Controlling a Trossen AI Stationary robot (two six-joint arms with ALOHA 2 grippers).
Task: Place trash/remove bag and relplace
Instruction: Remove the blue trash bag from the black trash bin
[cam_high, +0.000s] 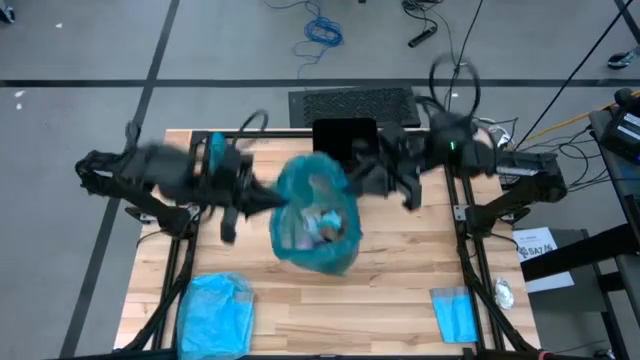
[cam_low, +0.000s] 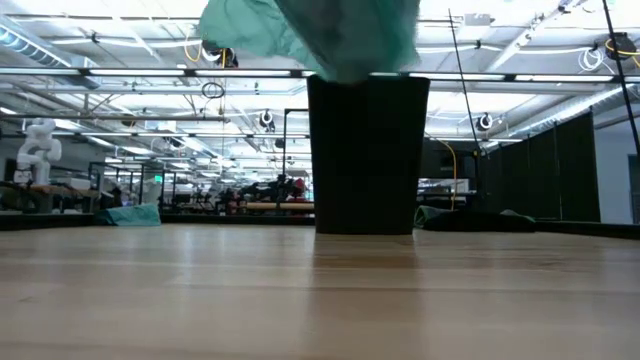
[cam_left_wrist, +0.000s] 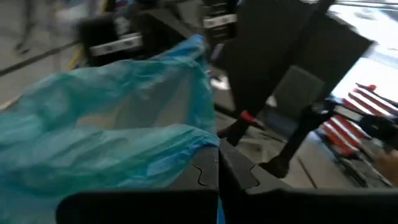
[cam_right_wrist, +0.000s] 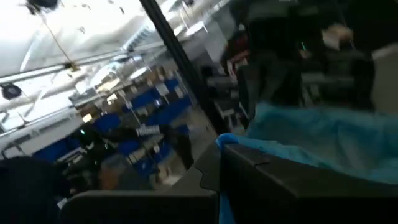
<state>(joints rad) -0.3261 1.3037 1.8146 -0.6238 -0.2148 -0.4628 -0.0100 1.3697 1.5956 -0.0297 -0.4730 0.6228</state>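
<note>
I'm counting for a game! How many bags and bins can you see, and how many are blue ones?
Teal-green bag, held up by both grippers, trash inside: 1
Pale blue plastic bags lying on the table, one near the left corner and one near the right corner: 2
Black bin: 1
Total: 4
</note>
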